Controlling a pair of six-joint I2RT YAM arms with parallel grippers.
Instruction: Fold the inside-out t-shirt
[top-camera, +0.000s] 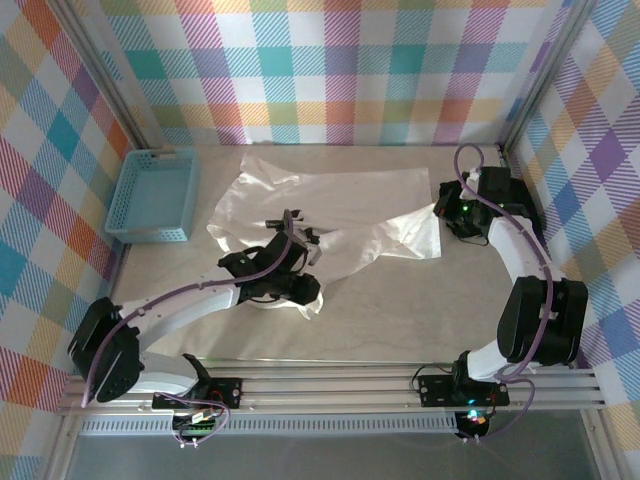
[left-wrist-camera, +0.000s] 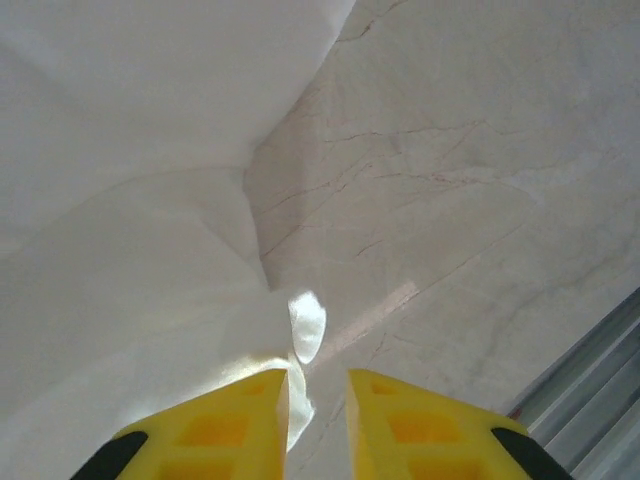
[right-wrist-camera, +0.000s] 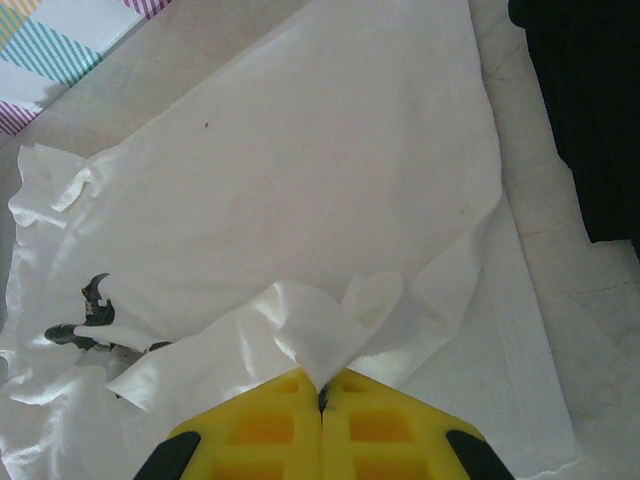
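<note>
Pinching the inside-out t-shirt (right-wrist-camera: 300, 180), right fingers (right-wrist-camera: 260, 425) clenched, elbow bent; left fingers (left-wrist-camera: 420, 425) parted, empty, arm outstretched.

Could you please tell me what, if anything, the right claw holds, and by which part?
The right claw pinches the t-shirt by a bunched edge fold.

Pale marbled table (top-camera: 400, 320) — white t-shirt (top-camera: 340, 200), blue basket (top-camera: 152, 195)

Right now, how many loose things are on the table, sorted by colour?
White: 1, the t-shirt
Blue: 1, the basket
Black: 1, a dark cloth
Total: 3
</note>
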